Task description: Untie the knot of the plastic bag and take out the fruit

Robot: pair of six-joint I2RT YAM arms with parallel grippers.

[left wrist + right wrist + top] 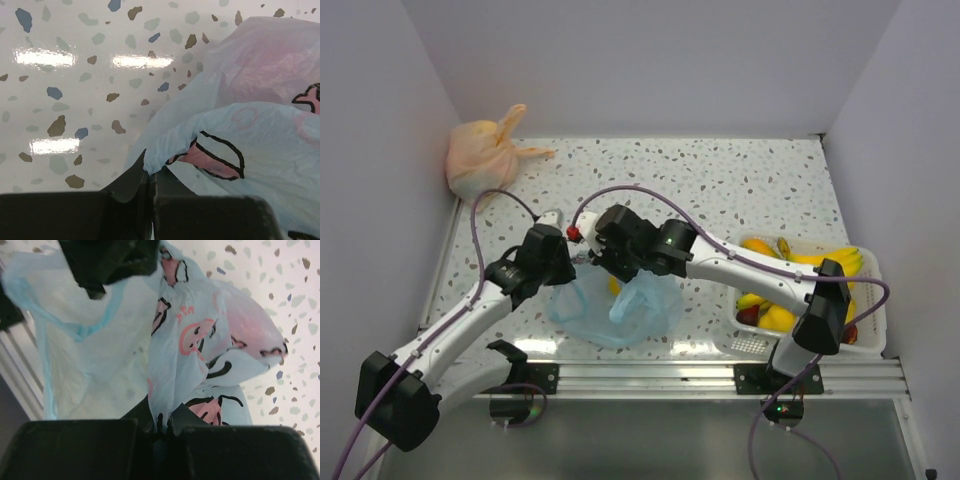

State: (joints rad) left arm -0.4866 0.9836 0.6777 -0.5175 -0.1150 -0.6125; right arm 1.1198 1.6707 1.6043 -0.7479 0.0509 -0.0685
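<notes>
Claws first: the left claw is closed tight on a fold at the edge of the plastic bag, with thin blue film trapped between its dark tips. The right claw is likewise pinched together on a bunched strip of the printed panel. From the right wrist, the two grips sit on different parts of the bag's top, with clear film and a blue handle loop stretched between them. The knot I cannot pick out in any view; it may be loose already or hidden in the bunch the right claw holds. The bag lies on the desk near its front edge, just under both claws, and a spot of yellow at its far side is probably the fruit. To do this step well, I judge the claws should draw apart slowly and level, each holding its pinch, so the mouth opens without the thin plastic tearing or slipping free; lifting high would drag the whole bag along. The left arm reaches up from the near left corner, elbow bent, wrist tipped down. The right arm stretches across from the near right, forearm almost flat, its wrist meeting the left one above the bag. A basket of bananas sits at the right, and an orange bag lies in the far left corner, well apart.
</notes>
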